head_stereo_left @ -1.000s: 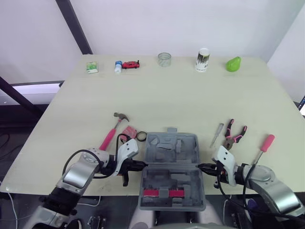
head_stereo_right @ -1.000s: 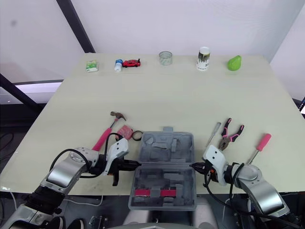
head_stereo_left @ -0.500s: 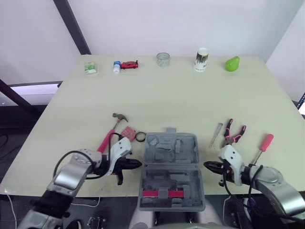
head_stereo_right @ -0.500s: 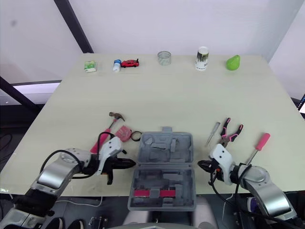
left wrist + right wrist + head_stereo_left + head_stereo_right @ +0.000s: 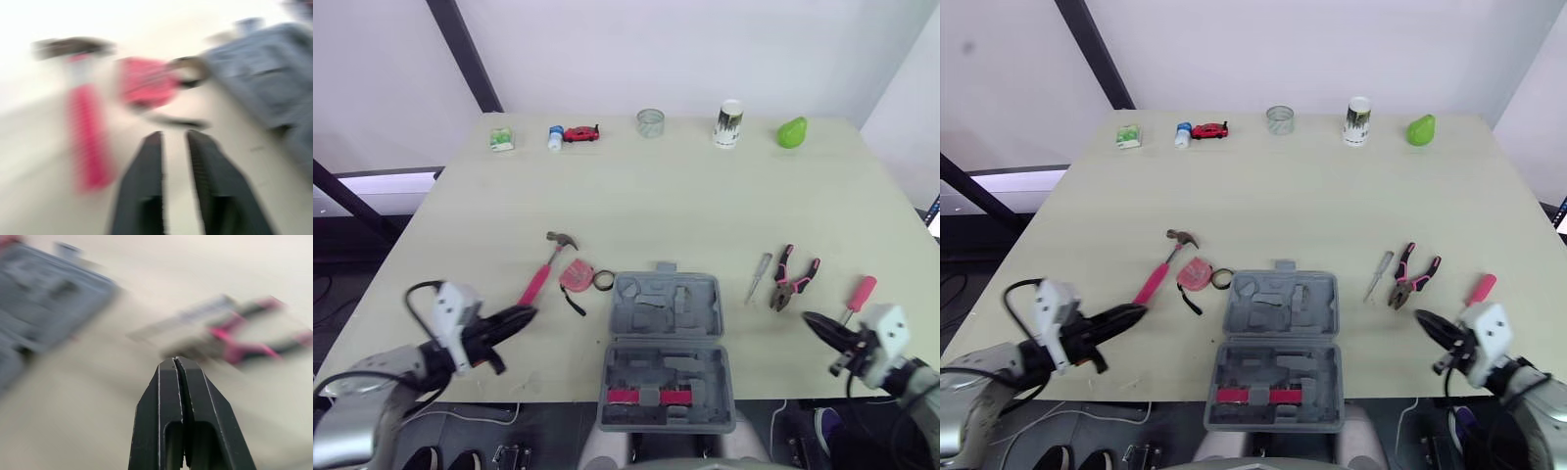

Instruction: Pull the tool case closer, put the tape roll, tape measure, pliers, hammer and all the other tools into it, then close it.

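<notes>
We see a pale table [image 5: 705, 206] with an open grey tool case [image 5: 666, 348] at its near edge. The case lies between our two claws, to the right of the left one and to the left of the right one, well apart from both.

The left claw [image 5: 521, 314] hangs low over the table, and in its wrist view its fingers [image 5: 146, 166] stand a narrow gap apart with nothing between them. The right claw [image 5: 811, 320] points forward with its fingers pressed together and empty.

The pink-handled hammer [image 5: 543, 274] lies just ahead of the left claw, its handle end near the tips. The pliers [image 5: 795, 279] lie just ahead of the right claw, slightly to its left. A pink-handled screwdriver [image 5: 857, 296] lies just to the right of that claw.

The pink tape measure [image 5: 576, 277] sits ahead and right of the left claw, beside the hammer. A small pale-handled tool [image 5: 759, 276] lies left of the pliers. The black tape roll [image 5: 604, 281] sits between the tape measure and the case.

Far ahead of both claws, along the table's back edge, stand a green box [image 5: 502, 139], a toy car [image 5: 581, 132], a glass [image 5: 651, 122], a cup [image 5: 729, 123] and a green pear [image 5: 792, 131].
</notes>
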{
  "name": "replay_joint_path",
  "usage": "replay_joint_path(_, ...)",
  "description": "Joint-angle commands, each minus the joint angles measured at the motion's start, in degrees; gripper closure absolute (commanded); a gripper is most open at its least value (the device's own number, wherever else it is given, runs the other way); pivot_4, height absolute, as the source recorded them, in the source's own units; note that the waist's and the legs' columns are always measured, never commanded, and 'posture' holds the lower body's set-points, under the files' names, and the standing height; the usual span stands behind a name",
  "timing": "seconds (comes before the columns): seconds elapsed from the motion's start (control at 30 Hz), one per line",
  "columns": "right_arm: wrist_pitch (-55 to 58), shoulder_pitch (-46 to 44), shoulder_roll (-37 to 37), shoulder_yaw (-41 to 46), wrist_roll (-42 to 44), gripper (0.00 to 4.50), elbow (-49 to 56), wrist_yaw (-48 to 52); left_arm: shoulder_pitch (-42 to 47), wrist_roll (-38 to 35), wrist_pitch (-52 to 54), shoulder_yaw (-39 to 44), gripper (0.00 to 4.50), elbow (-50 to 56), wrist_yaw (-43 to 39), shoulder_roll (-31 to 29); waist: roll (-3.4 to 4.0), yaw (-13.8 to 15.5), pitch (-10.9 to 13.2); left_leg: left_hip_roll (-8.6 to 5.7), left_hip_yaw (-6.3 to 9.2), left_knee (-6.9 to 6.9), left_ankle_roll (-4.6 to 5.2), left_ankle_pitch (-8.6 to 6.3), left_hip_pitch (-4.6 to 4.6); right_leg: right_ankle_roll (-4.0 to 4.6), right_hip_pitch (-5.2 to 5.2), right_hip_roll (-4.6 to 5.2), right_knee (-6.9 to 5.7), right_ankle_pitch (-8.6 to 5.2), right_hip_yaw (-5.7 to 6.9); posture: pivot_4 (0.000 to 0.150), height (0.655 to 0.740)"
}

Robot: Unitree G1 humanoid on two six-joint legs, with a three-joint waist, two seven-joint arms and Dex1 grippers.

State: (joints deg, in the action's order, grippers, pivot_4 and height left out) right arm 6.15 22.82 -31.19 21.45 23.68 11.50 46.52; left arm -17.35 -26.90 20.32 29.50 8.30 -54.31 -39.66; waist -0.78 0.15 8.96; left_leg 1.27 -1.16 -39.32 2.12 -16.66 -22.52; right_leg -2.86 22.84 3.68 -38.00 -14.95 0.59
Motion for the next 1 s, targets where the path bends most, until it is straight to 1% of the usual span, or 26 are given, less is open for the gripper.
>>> replay_joint_path(0.03, -4.17, 1.54, -0.25, 5.07, 2.08, 3.02, -3.12, 1.89, -2.66, -0.19, -3.84, 5.16, 1.90, -2.67, 0.29, 0.34, 0.00, 0.00, 0.00, 0.00, -0.02, 0.02, 0.00, 0.00, 0.08, 0.00, -0.05, -0.01, 0.02, 0.00, -0.01, 0.150, 0.7400)
replay_joint_path(0.07, -4.97, 1.76, -0.24, 6.03, 2.17, 2.62, -4.41, 1.98, -3.38, -0.19, -4.44, 5.84, 1.41, -3.34, 0.38, 0.46, 0.00, -0.02, 0.00, 0.00, -0.04, 0.04, 0.01, -0.01, 0.13, 0.01, -0.12, 0.00, 0.02, -0.01, -0.02, 0.150, 0.7400)
replay_joint_path(0.1, -6.11, 2.43, -0.24, 8.06, 3.19, 2.27, -6.54, 2.87, -4.59, -0.34, -5.17, 7.22, 1.12, -4.65, 0.28, 0.64, -0.01, -0.03, -0.01, 0.00, -0.06, 0.05, 0.01, -0.01, 0.18, 0.04, -0.14, 0.00, 0.04, -0.02, -0.04, 0.150, 0.7400)
replay_joint_path(0.17, -8.16, 3.51, -0.58, 11.16, 4.23, 1.21, -10.46, 4.26, -6.38, -0.48, -6.68, 9.32, 0.04, -7.24, 0.23, 0.93, -0.02, 0.01, -0.01, 0.00, -0.12, 0.06, 0.01, -0.01, 0.23, 0.17, -0.16, 0.03, 0.04, -0.10, -0.07, 0.150, 0.7400)
replay_joint_path(0.23, -9.12, 4.34, -1.07, 13.59, 5.60, 0.26, -13.38, 6.00, -7.67, 0.32, -9.12, 10.65, 0.00, -10.97, 0.14, 0.93, -0.02, 0.05, -0.02, 0.00, -0.14, 0.10, 0.01, -0.02, 0.28, 0.18, -0.18, 0.04, 0.05, -0.11, -0.08, 0.150, 0.7400)
replay_joint_path(0.27, -9.19, 4.89, -1.41, 14.50, 6.12, 0.02, -14.82, 7.01, -8.12, 0.63, -10.07, 11.07, 0.00, -12.76, 0.17, 0.91, -0.02, 0.06, -0.02, 0.01, -0.16, 0.12, 0.01, -0.02, 0.31, 0.19, -0.19, 0.05, 0.06, -0.12, -0.09, 0.150, 0.7400)
replay_joint_path(0.37, -10.34, 6.03, -2.27, 15.76, 5.42, 0.02, -19.03, 8.33, -8.84, 1.19, -12.43, 11.02, 0.00, -15.84, -0.05, 0.88, -0.05, 0.08, -0.05, 0.01, -0.22, 0.17, 0.02, -0.02, 0.44, 0.22, -0.28, 0.12, 0.05, -0.13, -0.12, 0.150, 0.7400)
replay_joint_path(0.43, -10.88, 6.10, -2.56, 16.64, 5.70, 0.02, -21.51, 8.56, -8.89, 1.15, -13.18, 10.58, 0.00, -16.39, -0.11, 0.90, -0.18, 0.12, -0.13, 0.03, -0.23, 0.17, 0.02, -0.03, 0.48, 0.22, -0.27, 0.35, 0.07, -0.14, -0.12, 0.150, 0.7400)
replay_joint_path(0.5, -10.36, 6.33, -2.63, 17.21, 6.28, 0.02, -21.28, 8.45, -8.86, 1.12, -13.66, 10.11, 0.00, -16.34, 0.05, 1.08, -0.20, 0.17, -0.18, 0.04, -0.23, 0.17, 0.02, -0.03, 0.50, 0.23, -0.28, 0.40, 0.08, -0.14, -0.14, 0.150, 0.7400)
replay_joint_path(0.63, -8.67, 7.03, -2.37, 16.61, 6.74, 0.02, -17.43, 8.08, -8.95, 1.07, -13.96, 9.05, 0.00, -14.75, 0.35, 1.58, -0.06, 0.25, -0.30, 0.07, -0.24, 0.20, 0.01, -0.03, 0.51, 0.24, -0.27, 0.48, 0.08, -0.14, -0.35, 0.150, 0.7400)
replay_joint_path(0.7, -6.51, 7.06, -2.34, 15.58, 8.06, 0.02, -12.80, 7.88, -9.02, 1.08, -13.87, 8.03, 0.00, -12.47, -0.32, 0.99, -0.04, 0.24, -0.32, 0.07, -0.25, 0.22, 0.00, -0.04, 0.52, 0.25, -0.27, 0.51, 0.08, -0.14, -0.38, 0.150, 0.7400)
replay_joint_path(0.8, -3.38, 6.88, -2.64, 13.03, 10.35, 0.02, -4.40, 8.86, -8.45, 1.76, -13.56, 6.06, 0.00, -8.74, -1.49, -1.05, -0.03, 0.28, -0.32, 0.11, -0.24, 0.25, 0.00, -0.04, 0.52, 0.26, -0.26, 0.58, 0.08, -0.14, -0.39, 0.150, 0.7400)
replay_joint_path(0.9, 0.02, 6.02, -3.19, 11.18, 11.89, 0.02, 0.80, 8.48, -6.97, 2.26, -12.17, 4.31, 0.00, -6.19, -1.40, -2.85, 0.02, 0.50, -0.35, 0.12, -0.23, 0.26, -0.02, -0.05, 0.51, 0.29, -0.25, 0.63, 0.10, -0.15, -0.39, 0.150, 0.7400)
replay_joint_path(1.0, 1.57, 4.13, -3.79, 8.95, 12.42, 0.02, 4.72, 8.69, -5.25, 4.33, -11.24, 1.23, 0.00, -2.98, -1.32, -5.29, 0.03, 0.63, -0.35, 0.11, -0.22, 0.28, -0.01, -0.05, 0.43, 0.30, -0.19, 0.70, 0.16, -0.15, -0.35, 0.150, 0.7400)
